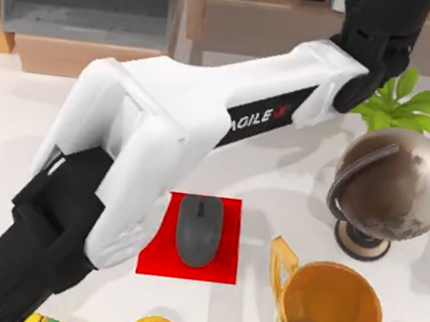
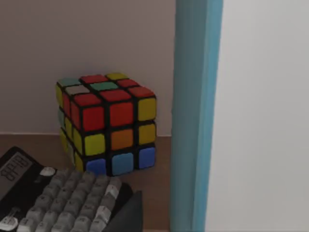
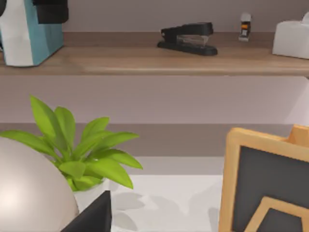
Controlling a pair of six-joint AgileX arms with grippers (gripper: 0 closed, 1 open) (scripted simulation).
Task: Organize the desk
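Left arm (image 1: pixel 164 132) spans desk (image 1: pixel 19 108) above mouse (image 1: pixel 199 229)

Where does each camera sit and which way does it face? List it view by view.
Top view: above the desk, looking down on mouse, globe, trophy; the left arm reaches toward the shelf.
Left wrist view: on the left arm, facing a puzzle cube and calculator.
Right wrist view: on the right arm, facing plant, stapler.
Shared: top and right wrist views both show the plant and globe.
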